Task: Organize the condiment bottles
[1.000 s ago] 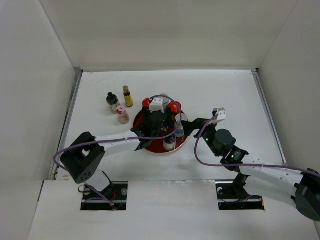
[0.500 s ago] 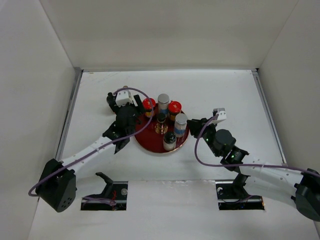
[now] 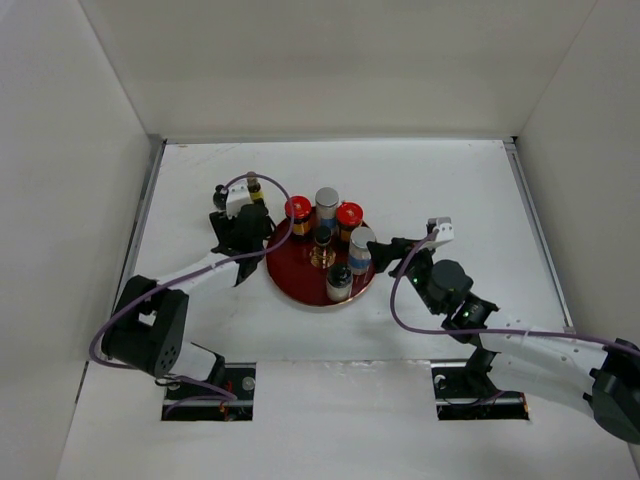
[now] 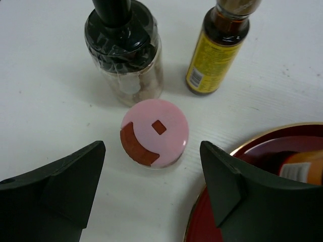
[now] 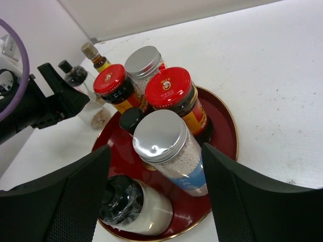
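The left tool (image 4: 151, 147), spread wide, hovers over the pink-capped jar (image 4: 154, 132) on the tabletop (image 4: 45, 101), and the right tool (image 5: 156, 147), also spread, faces the silver-capped shaker (image 5: 162, 137) on the round tray (image 5: 223, 132).

We see six upright on the tray (image 5: 222, 133): red-capped jars (image 5: 171, 93), silver-capped shakers (image 5: 161, 138), black-capped bottles (image 5: 123, 201); pink-capped jar (image 4: 155, 132), yellow bottle (image 4: 216, 55), black-capped jar (image 4: 123, 50) alongside.

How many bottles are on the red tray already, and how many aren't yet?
Done: six bottles stand on the tray. In hand: the left gripper is open and lined up on the pink-capped jar, not gripping it. Left: that jar, the black-capped jar and the yellow bottle, all on the table beside the tray. The right gripper is open by the tray, holding nothing.
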